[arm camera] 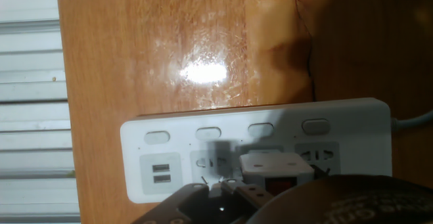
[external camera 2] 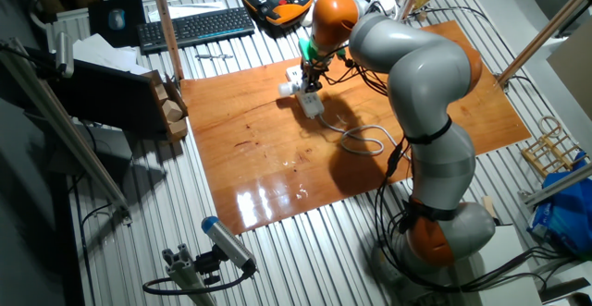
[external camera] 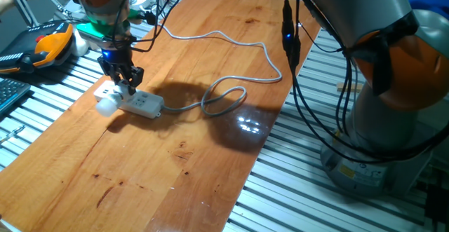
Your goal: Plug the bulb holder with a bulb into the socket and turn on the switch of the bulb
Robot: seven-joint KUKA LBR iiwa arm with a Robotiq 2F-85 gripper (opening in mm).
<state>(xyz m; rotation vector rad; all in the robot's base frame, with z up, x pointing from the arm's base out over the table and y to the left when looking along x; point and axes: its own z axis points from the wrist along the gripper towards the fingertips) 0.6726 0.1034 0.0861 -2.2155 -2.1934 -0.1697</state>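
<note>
Boxy white bulb holder [arm camera: 277, 172], flat socket [arm camera: 257, 146], glossy wooden table [arm camera: 169, 41]

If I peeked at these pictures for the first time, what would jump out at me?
The big grey and orange robot arm bends over a shiny wooden table. Its claw reaches down onto a long white power strip near the table's edge, where a small white bulb holder with a red mark sits on the strip. A grey cable loops away across the wood.
</note>
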